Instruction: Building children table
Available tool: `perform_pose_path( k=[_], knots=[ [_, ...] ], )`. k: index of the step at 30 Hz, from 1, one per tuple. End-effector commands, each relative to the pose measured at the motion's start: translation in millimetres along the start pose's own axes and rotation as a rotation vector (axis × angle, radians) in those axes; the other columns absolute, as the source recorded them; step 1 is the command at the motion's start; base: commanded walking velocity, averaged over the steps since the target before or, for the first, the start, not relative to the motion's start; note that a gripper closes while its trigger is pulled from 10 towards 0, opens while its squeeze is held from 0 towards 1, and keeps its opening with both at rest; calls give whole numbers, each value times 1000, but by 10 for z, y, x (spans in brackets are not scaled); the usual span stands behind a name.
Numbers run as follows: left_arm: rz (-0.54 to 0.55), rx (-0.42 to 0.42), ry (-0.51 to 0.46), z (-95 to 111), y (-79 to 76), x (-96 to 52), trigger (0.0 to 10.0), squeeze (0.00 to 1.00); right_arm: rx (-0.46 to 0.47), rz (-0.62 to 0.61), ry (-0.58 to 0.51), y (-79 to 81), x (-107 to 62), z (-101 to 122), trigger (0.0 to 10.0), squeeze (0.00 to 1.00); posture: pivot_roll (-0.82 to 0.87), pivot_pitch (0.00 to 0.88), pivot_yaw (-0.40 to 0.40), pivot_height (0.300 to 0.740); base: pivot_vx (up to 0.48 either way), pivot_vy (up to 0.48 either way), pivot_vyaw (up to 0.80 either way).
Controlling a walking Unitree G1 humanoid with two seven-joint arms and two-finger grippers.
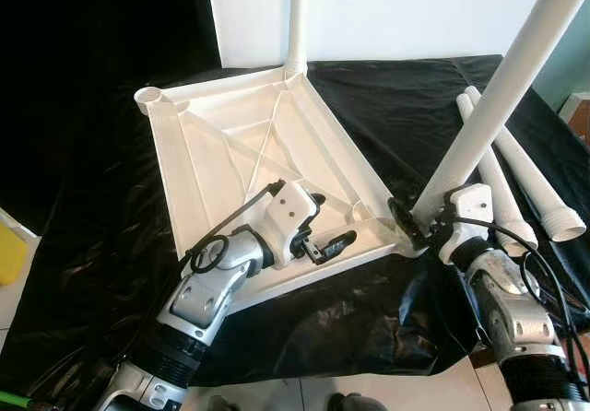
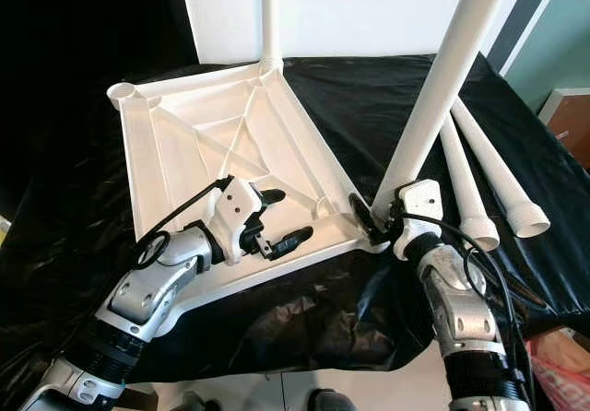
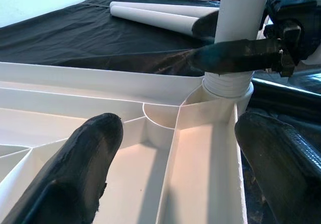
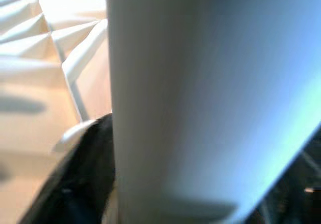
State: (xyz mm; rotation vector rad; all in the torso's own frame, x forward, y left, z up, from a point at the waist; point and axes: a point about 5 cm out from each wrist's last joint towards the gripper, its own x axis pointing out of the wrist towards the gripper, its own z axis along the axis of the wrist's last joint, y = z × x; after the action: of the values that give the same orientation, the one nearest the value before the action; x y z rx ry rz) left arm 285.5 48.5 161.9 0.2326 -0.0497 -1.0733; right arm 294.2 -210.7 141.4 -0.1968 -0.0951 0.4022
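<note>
upturned tabletop (image 1: 249, 144) lies on the black-draped bench: one leg (image 1: 297, 15) stands fitted, the right gripper (image 1: 426, 222) grips a second leg (image 1: 498, 98) at its socket (seating unclear), two spare legs (image 1: 516, 176) wait beside. left gripper (image 1: 323, 236) hovers, jaws open, empty.

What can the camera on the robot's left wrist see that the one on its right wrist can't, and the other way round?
Left wrist view: the left tool's open black fingers over the ribbed underside of the white tabletop, two spare legs lying on the black sheet, and the right tool clamped on a leg just above a corner socket.

Right wrist view: mainly that leg very close up and blurred, with one dark finger beside it.

Both: the held leg and the tabletop's ribs.
</note>
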Motion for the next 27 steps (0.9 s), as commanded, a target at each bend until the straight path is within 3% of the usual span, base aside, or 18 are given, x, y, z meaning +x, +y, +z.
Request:
perform_pose_path(
  k=[1,19,20,21,27],
  knots=[
    [-1,3,8,-19,-4,-10,10000,0,1,28,27,8,-9,-59,0,0,-83,115,6,740,0,0,0],
    [-11,-3,9,-17,-22,-19,10000,0,36,3,65,-19,-92,-215,0,0,-92,126,18,740,0,0,0],
    [-12,-4,10,-17,-22,-18,10000,0,44,-5,65,-8,-94,-218,8118,0,-93,127,19,740,0,0,0],
    [-13,-3,10,-16,-24,-17,10000,0,54,-20,63,2,-100,-222,10000,0,-93,129,19,740,0,0,0],
    [-20,-8,10,-14,-34,-20,10000,0,124,-238,70,122,-128,-244,10000,0,-98,140,21,740,0,0,0]
  ],
)
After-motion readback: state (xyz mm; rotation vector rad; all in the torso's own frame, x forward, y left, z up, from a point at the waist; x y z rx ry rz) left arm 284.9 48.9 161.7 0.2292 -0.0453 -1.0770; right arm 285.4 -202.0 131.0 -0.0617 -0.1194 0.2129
